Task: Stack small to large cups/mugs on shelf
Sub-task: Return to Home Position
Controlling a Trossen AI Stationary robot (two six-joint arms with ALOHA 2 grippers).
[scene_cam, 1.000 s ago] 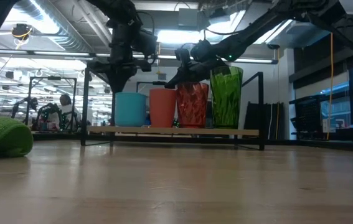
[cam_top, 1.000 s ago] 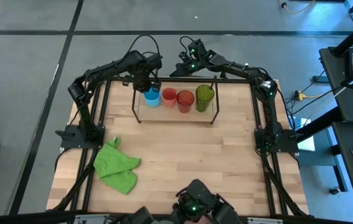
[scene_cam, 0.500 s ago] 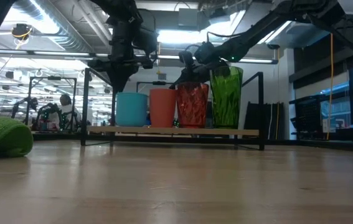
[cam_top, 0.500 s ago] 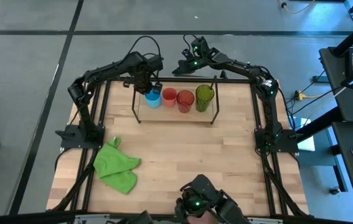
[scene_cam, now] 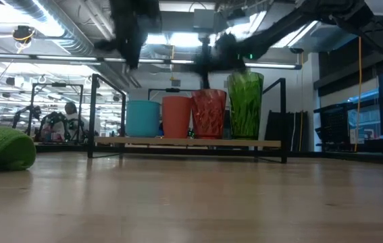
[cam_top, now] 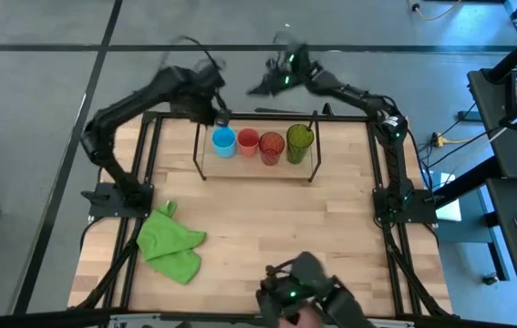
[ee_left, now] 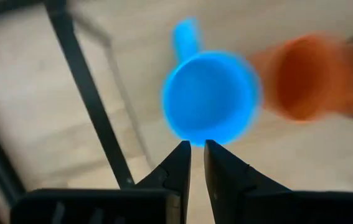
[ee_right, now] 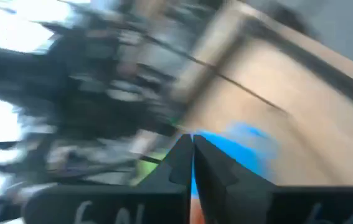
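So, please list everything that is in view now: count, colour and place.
light-blue mug: one, light blue, on the shelf, left end of the row
small red cup: one, red, on the shelf, beside the mug
red-orange tumbler: one, translucent red-orange, third in the row
green tumbler: one, translucent green, right end of the row
shelf: one, black rods, light wooden base, far side of the table
cloth: one, bright green, near left of the table
table: one, light wood, under the shelf
left gripper: one, dark, above the mug, slightly open
right gripper: one, dark, past the table's far edge, shut
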